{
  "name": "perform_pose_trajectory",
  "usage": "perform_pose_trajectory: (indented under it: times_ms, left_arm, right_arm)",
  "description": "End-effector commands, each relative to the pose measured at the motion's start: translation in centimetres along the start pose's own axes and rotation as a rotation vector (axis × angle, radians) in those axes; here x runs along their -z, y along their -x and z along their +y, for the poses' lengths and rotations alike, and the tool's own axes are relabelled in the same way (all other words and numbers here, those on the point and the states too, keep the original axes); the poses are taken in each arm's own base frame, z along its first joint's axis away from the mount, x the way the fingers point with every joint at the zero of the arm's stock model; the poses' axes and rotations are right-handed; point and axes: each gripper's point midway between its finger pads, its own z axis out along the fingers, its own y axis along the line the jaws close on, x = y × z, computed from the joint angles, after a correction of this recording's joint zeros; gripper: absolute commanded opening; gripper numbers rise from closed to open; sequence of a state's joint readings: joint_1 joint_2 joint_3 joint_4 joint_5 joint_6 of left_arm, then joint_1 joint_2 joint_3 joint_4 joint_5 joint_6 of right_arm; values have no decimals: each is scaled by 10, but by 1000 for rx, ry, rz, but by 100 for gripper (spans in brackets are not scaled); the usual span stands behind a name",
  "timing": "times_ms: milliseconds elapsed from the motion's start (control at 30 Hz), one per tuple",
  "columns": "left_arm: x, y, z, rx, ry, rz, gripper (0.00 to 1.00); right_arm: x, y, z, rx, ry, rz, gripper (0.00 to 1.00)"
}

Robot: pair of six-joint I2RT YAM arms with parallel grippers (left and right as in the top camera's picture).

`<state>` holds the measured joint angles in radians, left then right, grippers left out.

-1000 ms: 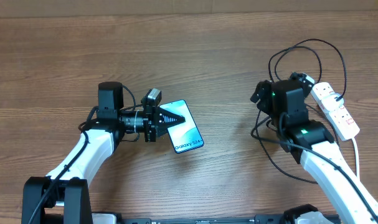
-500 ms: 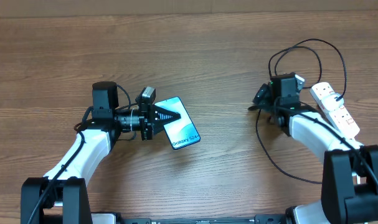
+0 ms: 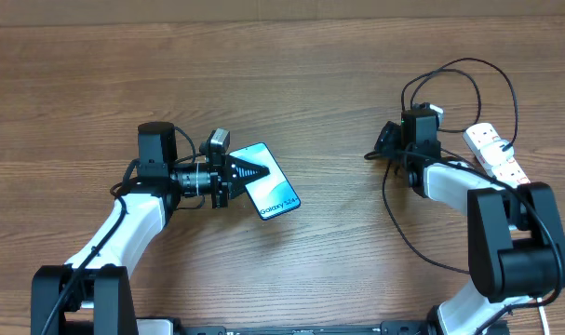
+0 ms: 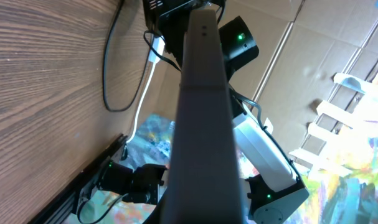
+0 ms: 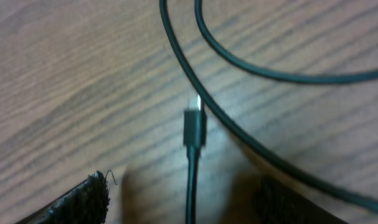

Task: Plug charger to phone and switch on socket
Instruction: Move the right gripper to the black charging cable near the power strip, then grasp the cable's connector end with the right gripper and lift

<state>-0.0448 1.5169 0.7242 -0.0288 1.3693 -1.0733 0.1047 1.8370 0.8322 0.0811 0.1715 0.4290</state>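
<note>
My left gripper point(image 3: 245, 173) is shut on the phone point(image 3: 275, 186), gripping the far half of its long edge; the light blue "Galaxy S24" screen faces up. In the left wrist view the phone point(image 4: 202, 118) is a dark edge-on slab and my fingers are hidden. The charger's black cable point(image 3: 450, 67) loops beside the socket point(image 3: 502, 166), a white power strip at the right. My right gripper point(image 3: 383, 145) is open and low over the table. In the right wrist view its fingers point(image 5: 190, 208) straddle the cable, and the plug tip point(image 5: 193, 127) lies just ahead on the wood.
A second strand of the black cable point(image 5: 251, 65) curves across the wood just beyond the plug tip. The socket's thick white cord point(image 3: 531, 223) runs down toward the front right. The wooden table point(image 3: 291, 74) ends at the far edge.
My right gripper has moved left and down toward the cable's end, its arm stretching out. My left gripper has shifted the phone slightly to the left.
</note>
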Motion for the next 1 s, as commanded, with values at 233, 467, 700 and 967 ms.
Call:
perform_pose_trajectory:
  times_ms: [233, 467, 700, 967]
  left_arm:
    - [1, 6, -1, 39, 8, -27, 4]
    - [1, 8, 0, 53, 14, -39, 4]
    - [1, 8, 0, 61, 14, -40, 4]
    - [1, 6, -1, 47, 8, -27, 4]
  right_arm:
    - [-41, -34, -10, 114, -19, 56, 56]
    - [-41, -46, 1, 164, -14, 129, 22]
    - [-13, -62, 33, 224, 24, 321, 4]
    - [51, -148, 52, 338, 45, 721, 5]
